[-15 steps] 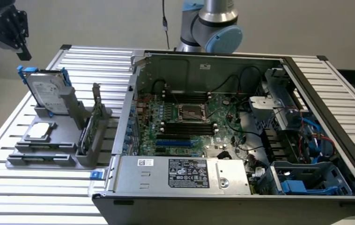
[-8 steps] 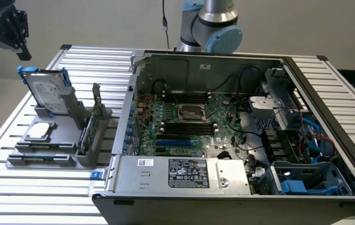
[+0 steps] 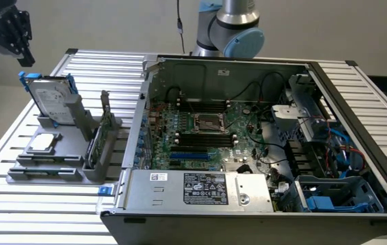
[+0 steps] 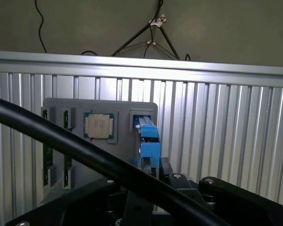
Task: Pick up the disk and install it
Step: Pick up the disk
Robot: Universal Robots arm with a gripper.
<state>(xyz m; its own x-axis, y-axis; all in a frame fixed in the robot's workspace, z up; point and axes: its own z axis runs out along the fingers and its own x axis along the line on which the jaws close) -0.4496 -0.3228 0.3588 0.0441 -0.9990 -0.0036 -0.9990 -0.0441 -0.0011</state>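
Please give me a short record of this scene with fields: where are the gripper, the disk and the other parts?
gripper: in the air, higher than the disk, apart from it
disk: upright in the grey holder, not yet picked up
chip: flat in a holder recess near the disk
circuit card: on edge in the holder
computer case: open, to the exterior view's right of the holder
table: slatted metal, bears holder and case

A slatted aluminium table (image 3: 44, 214) carries two things side by side: a grey holder (image 3: 44, 172) towards the exterior view's left, and an open computer case (image 3: 214, 76) across the middle and right. Both rest flat on the slats, the case's wall just beside the holder.
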